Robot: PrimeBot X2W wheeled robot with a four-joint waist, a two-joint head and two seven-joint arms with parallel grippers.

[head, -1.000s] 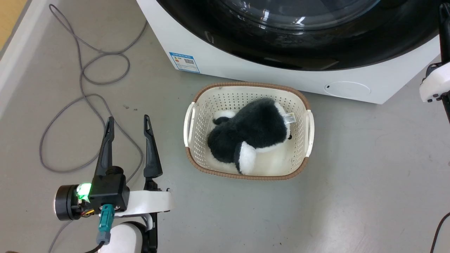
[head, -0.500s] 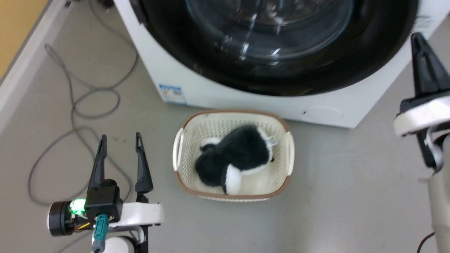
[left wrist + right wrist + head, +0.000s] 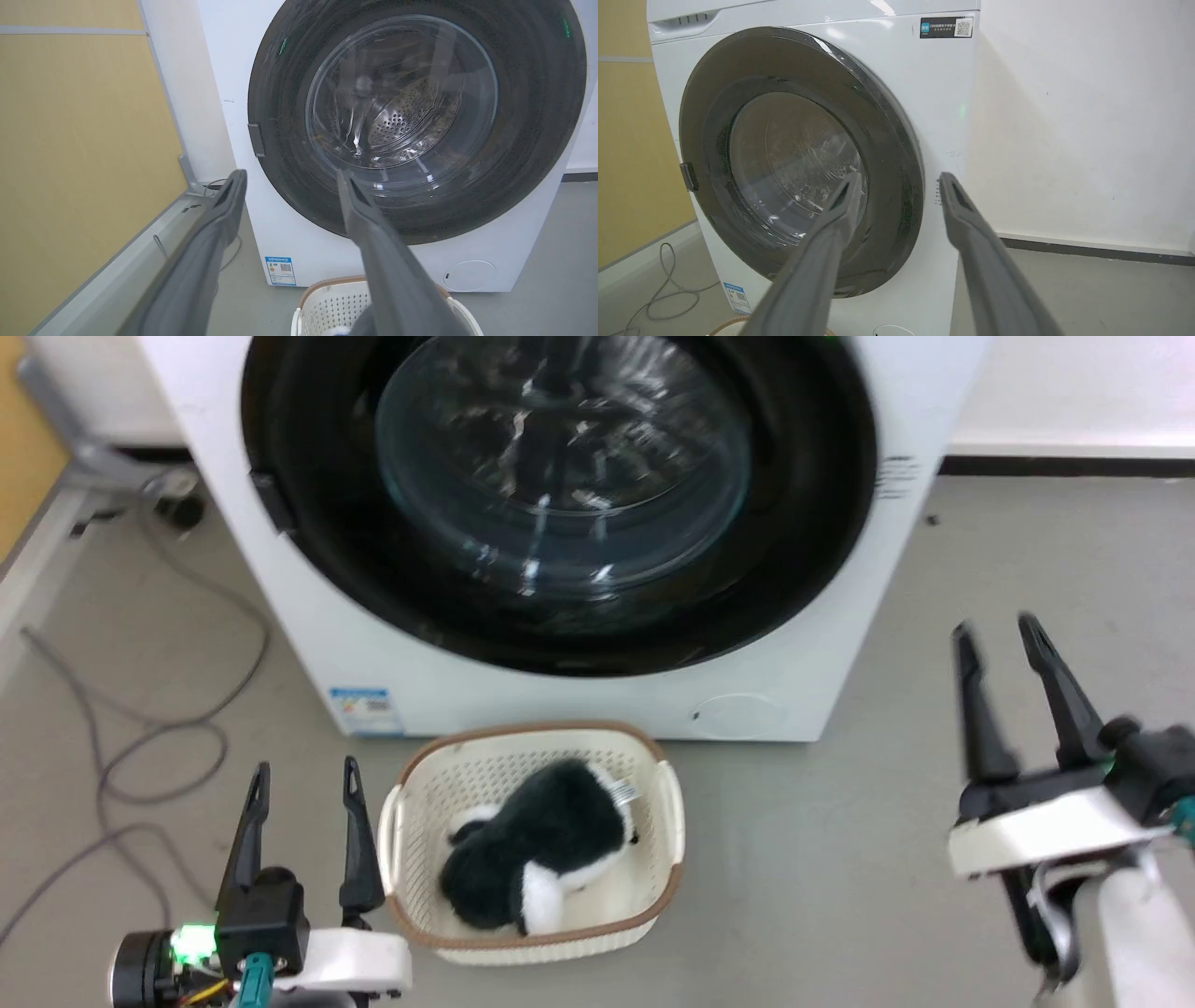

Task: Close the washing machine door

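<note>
head view: right gripper, low right, two dark fingers parted, nothing between them, clear of the machine and pointing toward its right front corner. left gripper, low left, fingers spread wide, empty, just beside the basket's left wall. washing machine door, glossy black ring with bulging glass bowl, lies against the front of the washing machine; from the right wrist view its rim looks flush all round, hinge tab on the left edge. whether the catch has engaged cannot be told. risk, as judged: an unlatched door could swing back out, since neither gripper is touching it; a further push from a fingertip on the curved glass would likely skid, so the flat black ring is the safer contact. surroundings: cream perforated basket with brown rim, on the floor just in front of the machine, holding a black and white plush toy; it stands between the robot and the door and would be struck by a straight approach. grey cable looped on the floor at left. blue label and round flap low on the front.
</note>
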